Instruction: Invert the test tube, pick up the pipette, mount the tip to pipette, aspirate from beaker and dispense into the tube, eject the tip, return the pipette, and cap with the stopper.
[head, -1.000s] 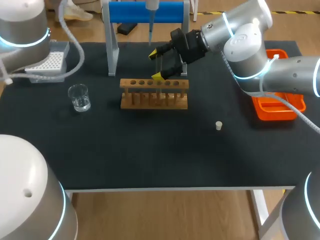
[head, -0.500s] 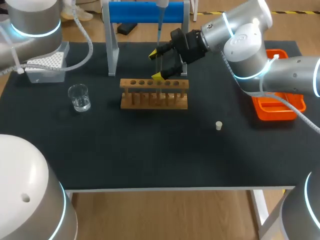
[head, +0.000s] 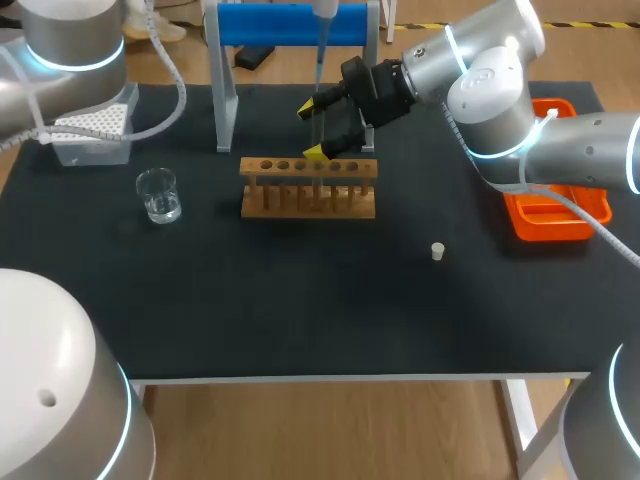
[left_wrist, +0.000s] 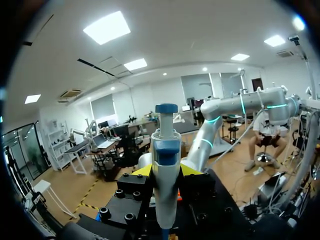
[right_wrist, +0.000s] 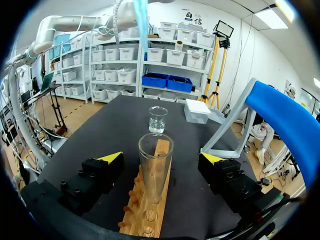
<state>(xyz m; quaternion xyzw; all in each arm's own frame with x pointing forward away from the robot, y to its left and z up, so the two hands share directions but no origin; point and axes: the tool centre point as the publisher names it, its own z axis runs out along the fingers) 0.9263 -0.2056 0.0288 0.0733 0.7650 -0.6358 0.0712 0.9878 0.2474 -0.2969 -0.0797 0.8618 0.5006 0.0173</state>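
A clear test tube (right_wrist: 155, 167) stands upright, mouth up, in the wooden rack (head: 310, 187). My right gripper (head: 313, 130) is open around it, and its fingers (right_wrist: 111, 158) stay clear of the glass on both sides. My left gripper (left_wrist: 166, 171) is shut on the blue and white pipette (left_wrist: 166, 165). The pipette (head: 322, 35) hangs high at the back, with its thin lower end above the rack and the right gripper. The water beaker (head: 158, 195) stands left of the rack. A small white stopper (head: 437, 251) lies on the mat to the right.
The white tip box (head: 92, 131) sits at the back left under my left arm. A blue-topped pipette stand (head: 285, 25) rises behind the rack. An orange tray (head: 555, 215) lies at the right edge under my right arm.
The pipette in my left gripper has shifted a little to the right, over the rack. My right arm and the test tube have not moved.
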